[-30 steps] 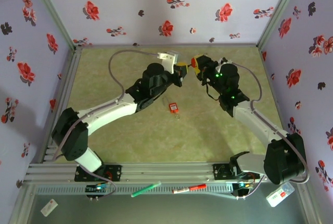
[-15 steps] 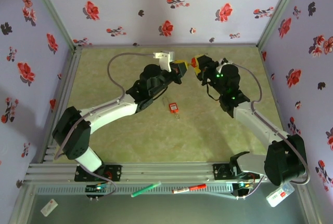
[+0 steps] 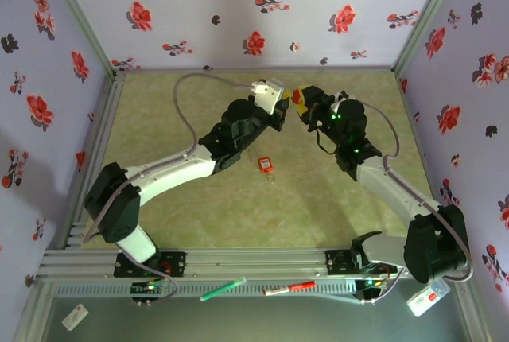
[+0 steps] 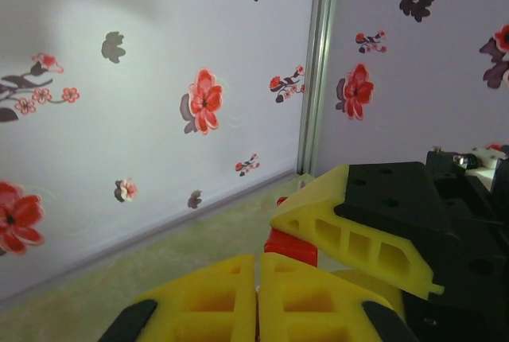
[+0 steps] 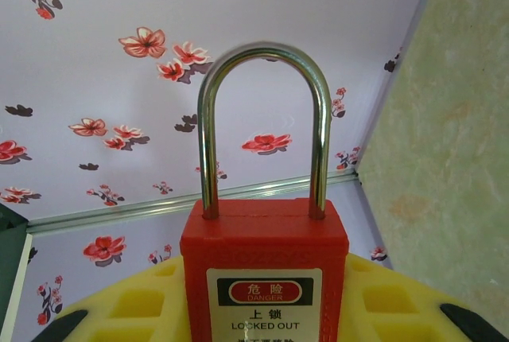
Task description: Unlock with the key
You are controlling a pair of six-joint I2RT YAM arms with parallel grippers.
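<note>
Over green tabletop (image 3: 199, 199), left end effector (image 4: 257, 278) neared padlock (image 5: 265, 239).

My right fingers (image 5: 135, 306) are yellow, black at the base; the padlock (image 5: 264, 246) is red — silver shackle (image 5: 266, 49), white label (image 5: 264, 310). Behind the padlock, pale lilac walls (image 5: 79, 79) carry red flowers.

Pale lilac walls (image 3: 238, 8) printed with red flowers and dark leaves close me in on three sides, joined at the corners by slanting metal posts (image 3: 424, 20). Under me lies a mottled olive-green floor (image 3: 199, 223), edged on the near side by a ribbed aluminium rail (image 3: 254, 261).
</note>
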